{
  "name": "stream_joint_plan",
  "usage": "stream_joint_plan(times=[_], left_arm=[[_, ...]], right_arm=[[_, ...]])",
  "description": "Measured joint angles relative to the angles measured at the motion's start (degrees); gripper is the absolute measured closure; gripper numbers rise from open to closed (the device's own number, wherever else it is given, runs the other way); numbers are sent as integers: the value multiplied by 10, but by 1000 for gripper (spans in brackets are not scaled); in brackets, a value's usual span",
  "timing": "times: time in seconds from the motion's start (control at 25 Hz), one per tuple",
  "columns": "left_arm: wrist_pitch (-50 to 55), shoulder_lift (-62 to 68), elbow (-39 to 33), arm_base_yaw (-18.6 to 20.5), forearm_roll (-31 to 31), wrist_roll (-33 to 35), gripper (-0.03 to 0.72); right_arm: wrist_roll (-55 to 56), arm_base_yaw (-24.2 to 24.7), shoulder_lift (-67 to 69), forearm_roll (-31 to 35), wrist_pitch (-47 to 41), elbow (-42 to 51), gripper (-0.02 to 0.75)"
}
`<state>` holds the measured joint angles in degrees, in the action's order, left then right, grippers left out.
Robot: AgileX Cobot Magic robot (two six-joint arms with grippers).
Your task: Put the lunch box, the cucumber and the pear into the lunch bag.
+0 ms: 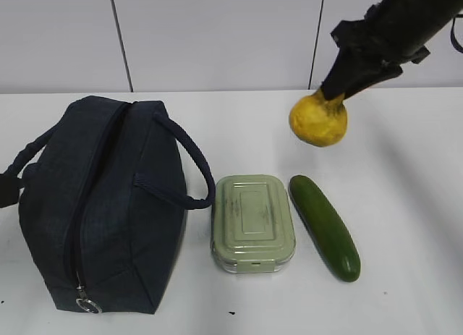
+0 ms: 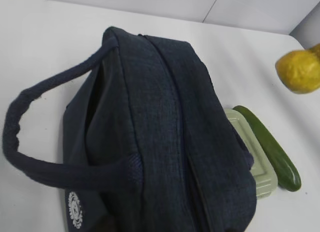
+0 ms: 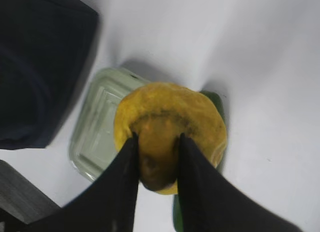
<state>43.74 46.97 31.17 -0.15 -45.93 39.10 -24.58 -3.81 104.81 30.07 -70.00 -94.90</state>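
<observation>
My right gripper (image 1: 334, 92) is shut on the narrow neck of the yellow-orange pear (image 1: 318, 121) and holds it in the air over the back right of the table. In the right wrist view the black fingers (image 3: 125, 167) pinch the pear (image 3: 200, 117) above the lunch box (image 3: 97, 127). The pale green lunch box (image 1: 253, 223) lies beside the dark green cucumber (image 1: 325, 226). The navy lunch bag (image 1: 108, 205) stands at the left, and its top zipper looks closed. A dark shape at the left edge by the bag's handle (image 1: 6, 189) may be my left gripper.
The bag's ring pull (image 1: 87, 304) hangs at its near end. Two loop handles (image 1: 195, 168) stick out, one toward the lunch box. The white table meets a panelled wall at the back. The left wrist view shows the bag (image 2: 165, 132) from above.
</observation>
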Motion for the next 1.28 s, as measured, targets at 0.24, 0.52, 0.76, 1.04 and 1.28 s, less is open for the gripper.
stream_joint_plan(times=[0.24,0.52,0.76,1.04,1.28], left_arm=[[-11,99,0,0,-51,64,284],[-39,184,1,0,-64,72,464],[-40,233,1,0,-151,98,683],[-17,257,1,0,-314,122,704],[-9,260,1,0,-327,131,704]], right_arm=[[-38,-16,-1,114,0,-12,552],[-83,-95,-1,188,0,-12,552],[-125,-175,-1,259,52,-12,552],[-166,-212,15,318,143,-12,552],[-208,-212,64,375,183,-12,552]])
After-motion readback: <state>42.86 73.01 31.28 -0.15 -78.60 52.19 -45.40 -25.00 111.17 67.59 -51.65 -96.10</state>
